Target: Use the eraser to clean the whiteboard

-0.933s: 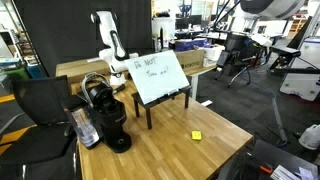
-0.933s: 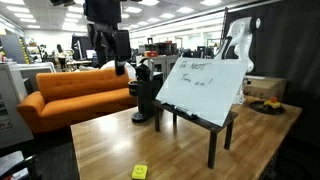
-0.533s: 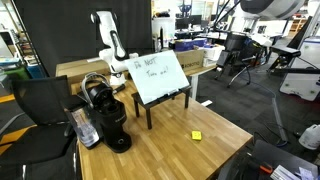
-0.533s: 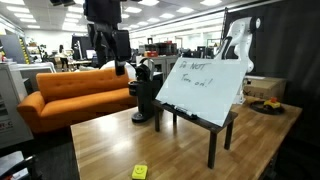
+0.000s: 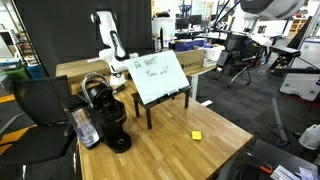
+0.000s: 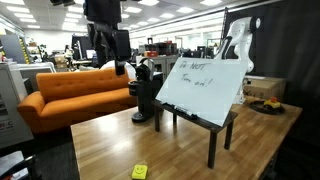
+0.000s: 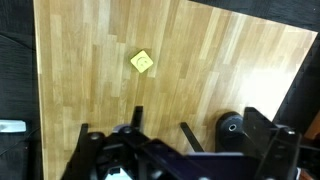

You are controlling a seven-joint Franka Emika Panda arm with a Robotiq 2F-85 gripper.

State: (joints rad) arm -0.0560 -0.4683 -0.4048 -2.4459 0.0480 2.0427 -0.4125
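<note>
The eraser [image 5: 196,135] is a small yellow square lying flat on the wooden table, in front of the whiteboard. It also shows near the table's front edge in an exterior view [image 6: 139,172] and in the upper middle of the wrist view [image 7: 142,61]. The whiteboard [image 5: 158,77] [image 6: 203,86] leans on a dark legged stand and carries dark handwriting. My gripper [image 6: 108,57] [image 7: 160,116] hangs high above the table, open, with nothing between its fingers and far from the eraser. The wrist view shows only a sliver of the whiteboard.
A black coffee machine [image 5: 105,118] [image 6: 146,92] stands on the table [image 7: 90,100] beside the whiteboard. A black office chair [image 5: 40,108] sits by the table's edge. An orange sofa [image 6: 60,97] stands beyond the table. The white arm [image 5: 108,35] rises behind the board.
</note>
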